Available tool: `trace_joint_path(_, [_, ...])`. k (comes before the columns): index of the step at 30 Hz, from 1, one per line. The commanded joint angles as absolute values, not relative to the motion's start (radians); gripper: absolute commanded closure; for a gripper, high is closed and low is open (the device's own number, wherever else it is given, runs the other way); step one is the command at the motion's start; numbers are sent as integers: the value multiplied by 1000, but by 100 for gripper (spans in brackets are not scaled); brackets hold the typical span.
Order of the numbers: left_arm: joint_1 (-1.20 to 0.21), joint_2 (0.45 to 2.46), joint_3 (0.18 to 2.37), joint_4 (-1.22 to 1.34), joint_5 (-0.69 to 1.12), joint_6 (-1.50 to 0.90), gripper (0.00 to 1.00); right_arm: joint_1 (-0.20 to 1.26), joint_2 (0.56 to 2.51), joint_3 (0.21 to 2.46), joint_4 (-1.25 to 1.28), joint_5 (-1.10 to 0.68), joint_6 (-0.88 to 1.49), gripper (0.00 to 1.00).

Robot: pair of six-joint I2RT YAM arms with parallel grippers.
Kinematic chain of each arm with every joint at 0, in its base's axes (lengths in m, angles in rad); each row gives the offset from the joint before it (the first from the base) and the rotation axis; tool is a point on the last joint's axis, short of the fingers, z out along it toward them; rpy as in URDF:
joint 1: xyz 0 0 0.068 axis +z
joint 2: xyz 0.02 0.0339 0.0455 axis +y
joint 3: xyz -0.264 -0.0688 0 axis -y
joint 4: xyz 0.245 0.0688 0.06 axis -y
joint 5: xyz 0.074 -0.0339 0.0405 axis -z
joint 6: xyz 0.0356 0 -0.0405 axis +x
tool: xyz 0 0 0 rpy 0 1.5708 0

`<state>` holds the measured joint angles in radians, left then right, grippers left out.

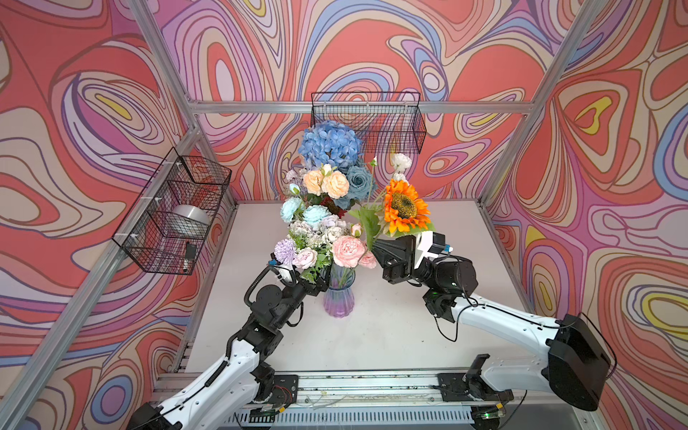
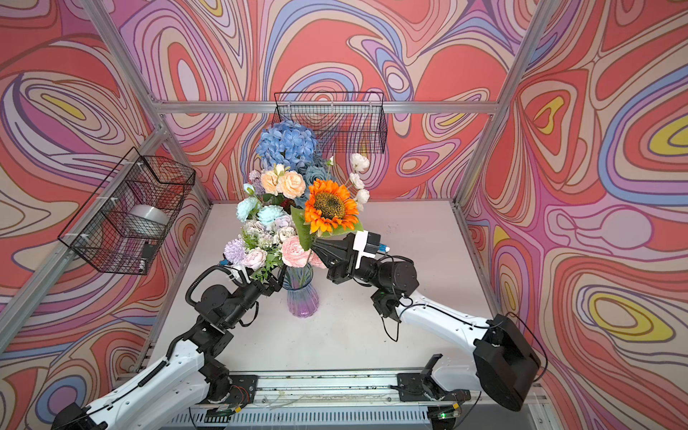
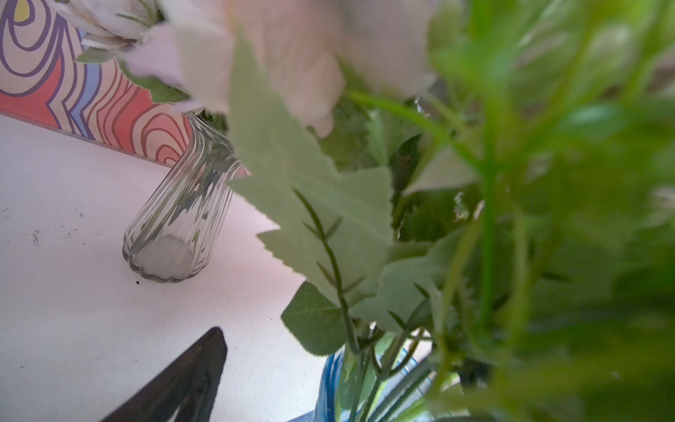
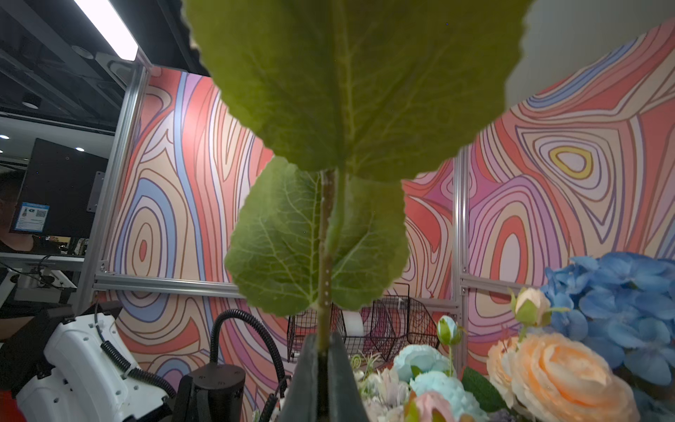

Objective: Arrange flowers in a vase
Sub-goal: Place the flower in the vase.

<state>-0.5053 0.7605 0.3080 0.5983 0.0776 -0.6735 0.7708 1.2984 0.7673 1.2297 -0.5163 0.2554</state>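
sunflower stem [image 4: 325, 234] is pinched by the right end effector [image 4: 322, 352]; left end effector [image 2: 273, 286] is spread wide beside the vase [image 1: 338, 301].

Flowers, vases, baskets: the tally
Two vases [image 1: 338, 299] [image 3: 175, 226], two baskets [image 1: 175, 219] [image 1: 387, 126], one sunflower [image 1: 405, 205], one hydrangea [image 1: 329, 143], two peach roses [image 1: 335, 184] [image 1: 314, 181], two aqua roses [image 1: 291, 209] [image 1: 315, 215], one pompom [image 1: 285, 251].

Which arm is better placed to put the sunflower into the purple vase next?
Right: the right end effector is shut on the sunflower stem, close to the purple vase mouth. The left end effector is open beside its neck.
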Motion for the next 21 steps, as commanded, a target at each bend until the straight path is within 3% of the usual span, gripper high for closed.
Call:
trace_joint_path(1, [-509, 747, 326, 606, 67, -668, 0, 782, 1294, 721, 1138, -459, 261, 100])
trace_joint_path(21, [-511, 744, 332, 586, 85, -668, 0, 928, 1358, 699, 824, -340, 34, 100])
